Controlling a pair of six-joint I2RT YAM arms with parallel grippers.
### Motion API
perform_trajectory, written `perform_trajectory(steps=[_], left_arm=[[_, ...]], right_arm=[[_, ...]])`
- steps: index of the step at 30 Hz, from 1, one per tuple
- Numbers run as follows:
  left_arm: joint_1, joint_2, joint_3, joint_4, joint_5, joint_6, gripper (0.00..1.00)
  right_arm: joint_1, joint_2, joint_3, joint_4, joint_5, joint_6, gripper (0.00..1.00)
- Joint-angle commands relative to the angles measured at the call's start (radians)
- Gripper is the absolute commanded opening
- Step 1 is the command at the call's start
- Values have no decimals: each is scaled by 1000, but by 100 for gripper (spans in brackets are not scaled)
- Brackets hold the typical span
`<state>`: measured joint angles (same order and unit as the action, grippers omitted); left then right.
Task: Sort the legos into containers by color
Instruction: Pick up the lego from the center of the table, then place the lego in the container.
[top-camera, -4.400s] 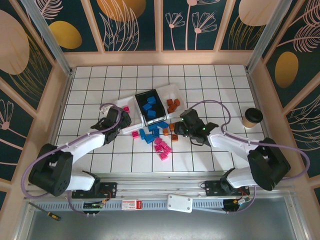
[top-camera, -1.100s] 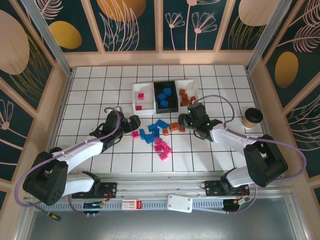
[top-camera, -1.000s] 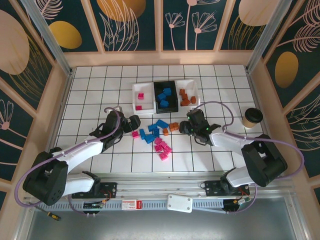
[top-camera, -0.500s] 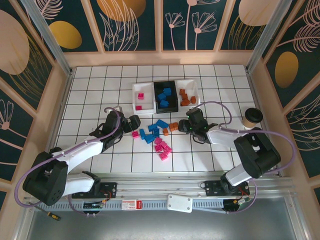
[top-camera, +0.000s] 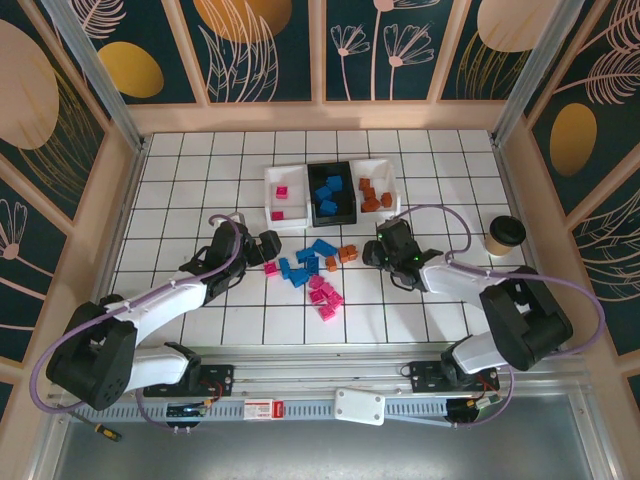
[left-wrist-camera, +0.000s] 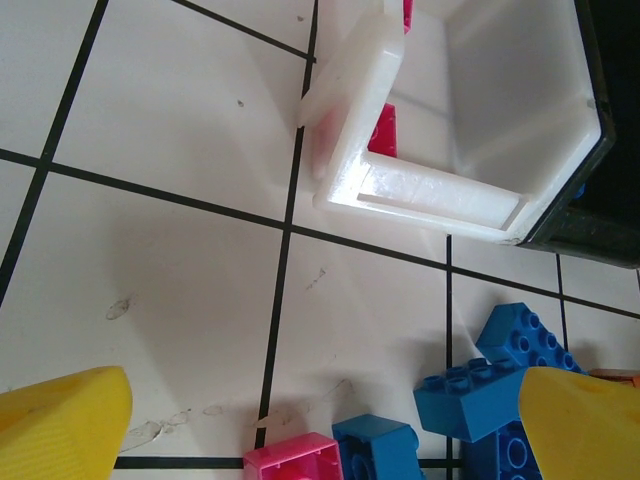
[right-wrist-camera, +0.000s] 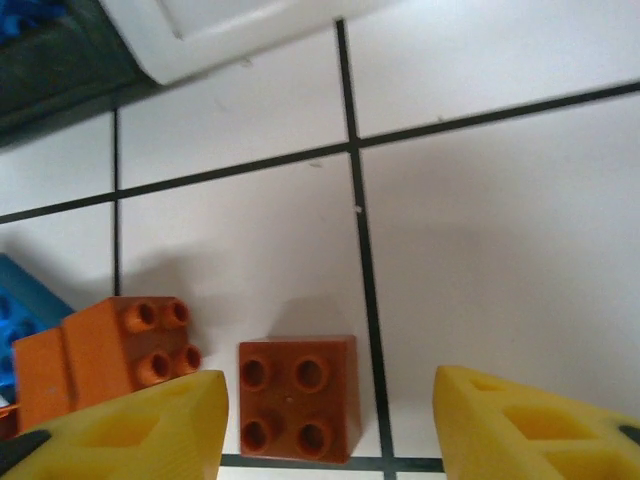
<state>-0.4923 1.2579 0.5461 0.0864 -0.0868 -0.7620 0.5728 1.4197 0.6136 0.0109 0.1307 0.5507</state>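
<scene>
Three containers stand in a row: a white tray (top-camera: 283, 197) with pink legos, a black tray (top-camera: 332, 193) with blue ones, and a white tray (top-camera: 375, 187) with orange-brown ones. Loose blue legos (top-camera: 305, 265), pink legos (top-camera: 325, 297) and orange-brown legos (top-camera: 348, 253) lie in front of them. My right gripper (right-wrist-camera: 330, 430) is open, low over the floor. An orange-brown brick (right-wrist-camera: 298, 398) sits between its fingers without touching them. My left gripper (left-wrist-camera: 320, 430) is wide open above a pink brick (left-wrist-camera: 295, 462) and a blue brick (left-wrist-camera: 375, 450).
A paper cup (top-camera: 505, 235) stands on the right of the tiled floor. A second orange-brown brick (right-wrist-camera: 110, 350) lies just left of my right gripper's left finger. Wooden walls frame the floor on three sides.
Since the oldest frame the trays have moved back into a straight row and my left gripper has left the left tray. Over the last second my right gripper has shifted only slightly.
</scene>
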Motion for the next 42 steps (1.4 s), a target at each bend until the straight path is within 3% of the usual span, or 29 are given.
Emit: perform_trajectory(steps=[1, 9, 11, 16, 19, 22, 30, 32, 34, 37, 42], left_arm=[[-7, 2, -4, 29, 4, 8, 99], [-7, -24, -2, 2, -11, 16, 99], [-8, -30, 1, -8, -20, 21, 99], [-7, -39, 4, -26, -15, 42, 98], [-8, -37, 2, -35, -8, 53, 98], [-16, -23, 7, -60, -19, 62, 97], [-24, 23, 12, -84, -47, 57, 95], [-25, 40, 22, -88, -46, 65, 95], [-25, 62, 34, -91, -38, 74, 95], [-32, 100, 55, -115, -35, 86, 91], [-54, 138, 61, -182, -99, 60, 80]], right_arm=[[14, 19, 37, 2, 3, -8, 59], [6, 138, 19, 29, -4, 8, 51], [6, 142, 17, 34, -14, -1, 45], [-9, 85, 49, 19, -12, -40, 20], [-20, 30, 120, 8, -13, -79, 15], [-104, 52, 235, -2, -26, -109, 14], [-197, 328, 546, -4, -52, -165, 17], [-211, 396, 614, -7, -67, -174, 26], [-229, 462, 688, -37, -88, -175, 56], [-229, 462, 701, -44, -94, -179, 62], [-196, 331, 544, 29, -102, -175, 63]])
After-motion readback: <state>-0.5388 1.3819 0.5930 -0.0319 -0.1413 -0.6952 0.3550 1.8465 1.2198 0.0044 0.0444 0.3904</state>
